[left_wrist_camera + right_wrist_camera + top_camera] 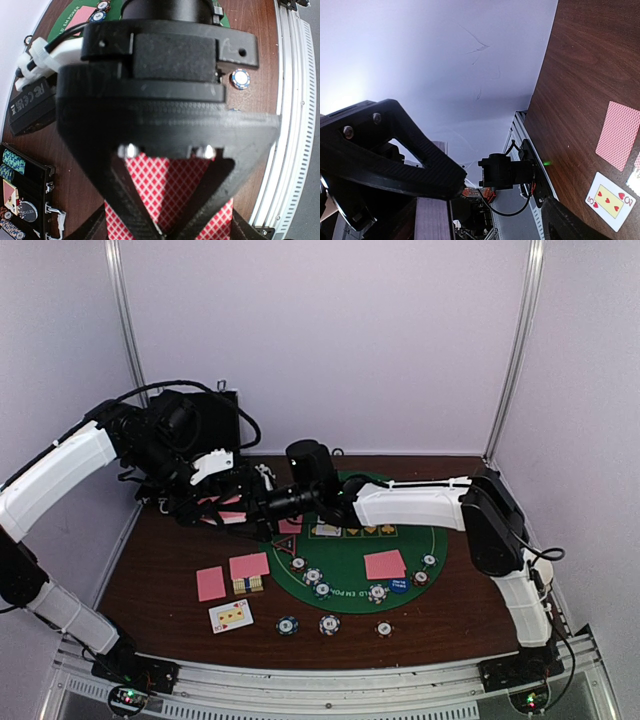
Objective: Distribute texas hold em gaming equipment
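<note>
**Cards, chips and markers laid out on the table**

Pink-backed playing cards lie flat and face down. One is on the right half of the green mat, and two are side by side on the wood just left of it. A face-up card lies tilted nearer the front. Striped poker chips sit singly, some along the mat's near rim and three in a row off it. A blue disc button sits just beside the mat's card. A red-black triangle marker rests at the mat's left rim. Another pink card back shows behind the left gripper; the gripper is holding it.
</note>
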You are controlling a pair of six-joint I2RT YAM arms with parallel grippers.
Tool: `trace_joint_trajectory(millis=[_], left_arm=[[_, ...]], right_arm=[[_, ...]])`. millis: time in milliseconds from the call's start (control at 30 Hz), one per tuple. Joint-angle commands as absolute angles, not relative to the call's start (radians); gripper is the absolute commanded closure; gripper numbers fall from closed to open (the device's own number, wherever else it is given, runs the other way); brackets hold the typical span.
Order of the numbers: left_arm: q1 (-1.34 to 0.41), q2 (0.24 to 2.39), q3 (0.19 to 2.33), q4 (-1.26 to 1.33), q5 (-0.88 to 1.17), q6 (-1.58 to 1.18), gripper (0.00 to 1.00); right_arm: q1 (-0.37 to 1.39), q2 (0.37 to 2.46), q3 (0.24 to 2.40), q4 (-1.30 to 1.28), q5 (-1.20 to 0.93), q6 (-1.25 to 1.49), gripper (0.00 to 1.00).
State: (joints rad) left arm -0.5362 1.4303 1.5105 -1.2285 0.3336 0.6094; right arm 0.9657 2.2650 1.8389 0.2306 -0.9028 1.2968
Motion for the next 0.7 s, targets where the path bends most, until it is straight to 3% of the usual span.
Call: trace_joint_trajectory(millis=[0,400,667], left_arm=[[-0.529,1.414,1.514,-1.193,0.355,0.62,1.0],[-0.529,1.414,1.517,-1.193,0.357,0.619,1.0],[-0.529,1.414,1.52,-1.193,0.354,0.619,1.0]], right_arm=[[0.936,2.229,1.781,0.233,-0.913,1.294,0.21],[0.91,2.145,1.726,0.167,-0.925,1.236,0.28],[0.891,2.085,1.712,0.06,-0.93,1.169,0.45]])
